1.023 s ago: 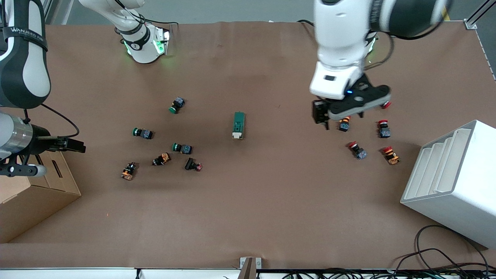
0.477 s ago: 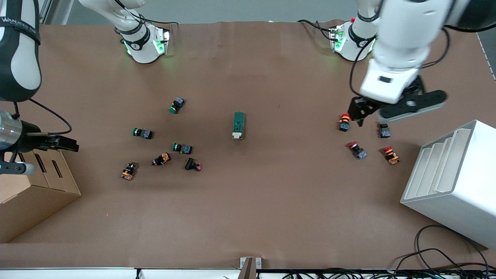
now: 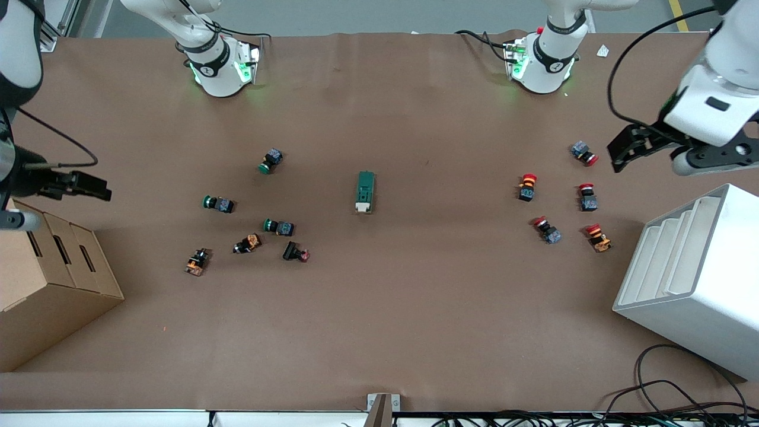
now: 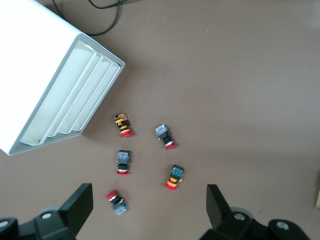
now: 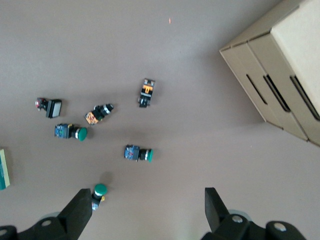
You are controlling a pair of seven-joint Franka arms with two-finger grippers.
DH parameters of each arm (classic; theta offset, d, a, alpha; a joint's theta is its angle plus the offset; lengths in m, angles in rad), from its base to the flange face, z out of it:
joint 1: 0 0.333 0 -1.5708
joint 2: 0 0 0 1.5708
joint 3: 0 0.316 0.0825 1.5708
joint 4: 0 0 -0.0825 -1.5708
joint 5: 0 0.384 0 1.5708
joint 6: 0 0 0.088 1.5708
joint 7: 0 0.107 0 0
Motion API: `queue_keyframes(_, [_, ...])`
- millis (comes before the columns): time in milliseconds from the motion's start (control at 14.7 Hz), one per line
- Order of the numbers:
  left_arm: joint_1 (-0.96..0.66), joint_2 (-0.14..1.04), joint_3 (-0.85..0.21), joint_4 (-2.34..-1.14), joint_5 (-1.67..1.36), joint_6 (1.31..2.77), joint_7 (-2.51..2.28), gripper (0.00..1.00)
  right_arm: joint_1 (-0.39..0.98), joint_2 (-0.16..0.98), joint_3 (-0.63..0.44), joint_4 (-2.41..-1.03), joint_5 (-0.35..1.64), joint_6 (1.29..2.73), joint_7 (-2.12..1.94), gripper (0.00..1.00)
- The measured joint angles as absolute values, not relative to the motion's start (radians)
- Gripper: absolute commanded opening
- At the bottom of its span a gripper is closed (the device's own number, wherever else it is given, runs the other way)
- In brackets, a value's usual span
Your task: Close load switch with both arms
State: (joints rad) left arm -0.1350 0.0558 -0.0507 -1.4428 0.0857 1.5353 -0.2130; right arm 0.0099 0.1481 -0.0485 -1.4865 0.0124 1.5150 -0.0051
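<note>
The load switch [image 3: 366,191] lies alone mid-counter [image 3: 415,308], untouched. The left pincer [image 4: 150,210] hangs spread wide and empty above the red pushbuttons [image 4: 170,178] beside the white rack [image 3: 694,279]. The right pincer [image 5: 148,215], equally wide and empty, hangs beside the cardboard box [image 3: 47,279].

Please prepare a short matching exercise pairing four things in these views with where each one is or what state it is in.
Things:
1. load switch
2. left end effector
3. cardboard box
4. white slotted rack

Places or states:
A. at the right arm's end of the table
B. lying alone mid-table, held by nothing
C. at the left arm's end of the table
D. open, over bare table beside the red-capped pushbuttons

Pairs: 1-B, 2-D, 3-A, 4-C
</note>
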Motion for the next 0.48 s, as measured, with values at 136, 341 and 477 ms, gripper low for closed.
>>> queue_keyframes(136, [-0.086, 0.028, -0.033, -1.475, 0.042, 1.529, -0.116, 1.00, 0.010, 0.088, -0.049, -1.545, 0.012, 1.515, -0.005, 1.00])
queue_keyframes(341, [-0.012, -0.024, -0.032, -1.533, 0.005, 1.527, -0.015, 1.00, 0.010, 0.022, -0.049, -1.601, 0.012, 1.512, -0.005, 1.00])
queue_keyframes(477, [-0.005, -0.054, -0.042, -1.572, 0.002, 1.527, -0.002, 1.00, 0.009, -0.002, -0.050, -1.624, 0.012, 1.506, -0.005, 1.00])
